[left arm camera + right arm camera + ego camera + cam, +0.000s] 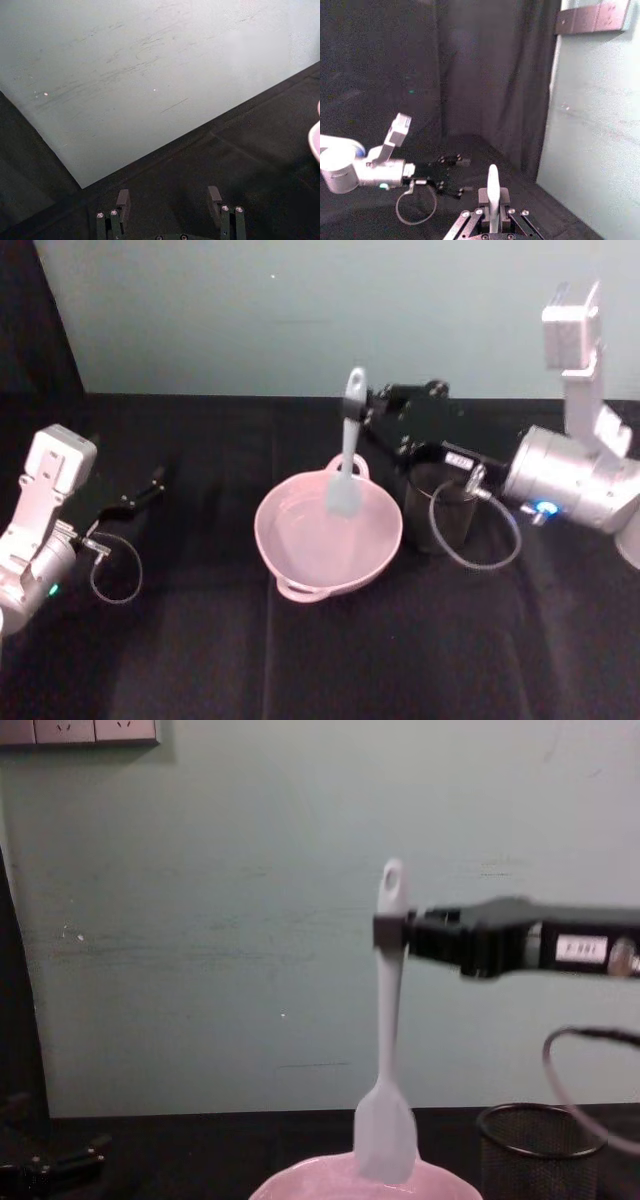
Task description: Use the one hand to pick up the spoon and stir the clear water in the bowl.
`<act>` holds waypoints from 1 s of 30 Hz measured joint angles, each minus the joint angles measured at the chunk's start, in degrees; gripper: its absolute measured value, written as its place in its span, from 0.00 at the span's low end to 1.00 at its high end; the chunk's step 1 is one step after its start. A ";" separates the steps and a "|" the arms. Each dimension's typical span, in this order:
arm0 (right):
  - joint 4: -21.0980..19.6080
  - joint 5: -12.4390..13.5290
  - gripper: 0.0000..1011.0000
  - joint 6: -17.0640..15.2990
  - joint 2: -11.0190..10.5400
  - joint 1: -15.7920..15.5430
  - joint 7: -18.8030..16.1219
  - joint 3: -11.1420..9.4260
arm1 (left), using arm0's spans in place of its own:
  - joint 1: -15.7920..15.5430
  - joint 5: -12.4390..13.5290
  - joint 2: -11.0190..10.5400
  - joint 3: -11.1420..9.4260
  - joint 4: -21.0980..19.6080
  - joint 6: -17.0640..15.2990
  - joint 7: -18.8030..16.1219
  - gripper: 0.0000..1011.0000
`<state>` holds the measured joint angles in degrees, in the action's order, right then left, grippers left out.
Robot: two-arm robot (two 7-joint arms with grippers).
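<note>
The pale pink bowl (300, 550) sits mid-table, and its rim (290, 1186) just shows in the chest view. The white spoon (348, 455) hangs upright, its flat head (386, 1135) still above the bowl. My right gripper (364, 412) is shut on the spoon's handle close below the hole, reaching in from the right (392, 932). In the right wrist view the handle (492, 175) stands between the fingers of that gripper (493, 194). The water is barely visible, a faint sheen (322, 525). My left gripper (150, 485) rests parked at the far left, open (169, 197).
A black mesh cup (440, 508) stands right beside the bowl, under the right gripper's body (540, 1150). A cable loop (480, 540) hangs from the right wrist in front of the cup. A pale wall (320, 310) closes the table's far edge.
</note>
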<state>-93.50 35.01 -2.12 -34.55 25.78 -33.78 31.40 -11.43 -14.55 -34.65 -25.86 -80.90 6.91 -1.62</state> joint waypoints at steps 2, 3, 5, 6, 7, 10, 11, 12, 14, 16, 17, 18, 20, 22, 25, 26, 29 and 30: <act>2.11 -0.69 0.11 1.45 0.92 -0.07 -1.42 0.68 | 0.00 0.00 0.00 0.00 0.00 0.00 0.00 1.00; 2.81 -0.87 0.11 1.91 1.29 -0.09 -1.88 0.90 | 0.00 0.00 0.00 0.00 0.00 0.00 0.00 1.00; 4.73 -1.54 0.11 3.14 2.11 -0.23 -2.91 1.48 | 0.00 0.00 0.00 0.00 0.00 0.00 0.00 1.00; 5.29 -1.75 0.11 3.49 2.34 -0.30 -3.19 1.63 | 0.00 0.01 0.00 0.00 -0.01 0.00 0.00 1.00; 5.84 -1.97 0.11 3.78 2.55 -0.40 -3.43 1.75 | 0.00 0.00 0.00 0.00 0.00 0.00 0.00 1.00; 7.42 -2.82 0.11 4.64 3.39 -0.96 -4.25 2.23 | 0.00 0.00 0.00 0.00 0.00 0.00 0.00 1.00; 7.42 -2.82 0.11 4.64 3.39 -0.96 -4.25 2.23 | 0.00 0.00 0.00 0.00 0.00 0.00 0.00 1.00; 7.88 -3.02 0.11 4.76 3.74 -1.18 -4.55 2.36 | 0.00 0.01 0.00 0.00 0.00 0.00 0.00 1.00; 8.50 -3.28 0.11 4.85 4.33 -1.42 -4.97 2.58 | 0.00 0.00 0.00 0.00 0.00 0.00 0.00 1.00; 9.22 -3.55 0.11 4.87 5.13 -1.44 -5.27 2.87 | 0.00 0.00 0.00 0.00 0.00 0.00 0.00 1.00; 9.22 -3.55 0.11 4.87 5.13 -1.44 -5.27 2.87 | 0.00 0.00 0.00 0.00 0.00 0.00 0.00 1.00; 9.53 -3.72 0.11 4.90 5.45 -1.43 -5.31 2.98 | 0.00 0.00 0.00 0.00 0.00 0.00 0.00 1.00; 10.94 -4.32 0.11 5.43 6.89 -1.15 -5.31 3.34 | 0.00 0.00 0.00 0.00 0.00 0.00 0.00 1.00; 11.88 -4.70 0.11 6.04 7.86 -0.90 -5.18 3.38 | 0.00 0.00 0.00 0.00 0.00 0.00 0.00 1.00; 14.40 -5.90 0.11 8.23 10.15 -0.38 -3.91 3.23 | 0.00 0.00 0.00 0.00 0.00 0.00 0.00 1.00; 14.98 -6.21 0.11 8.83 10.64 -0.27 -3.56 3.14 | 0.00 0.00 0.00 0.00 0.00 0.00 0.00 1.00; 17.65 -7.68 0.11 11.65 12.78 0.18 -1.90 2.58 | 0.00 0.00 0.00 0.00 0.00 0.00 0.00 1.00; 18.12 -7.97 0.11 12.20 13.17 0.27 -1.53 2.44 | 0.00 0.00 0.00 0.00 0.00 0.00 0.00 1.00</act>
<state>-75.38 27.03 10.08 -21.38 26.05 -35.31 33.83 -11.43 -14.55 -34.65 -25.86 -80.90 6.91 -1.62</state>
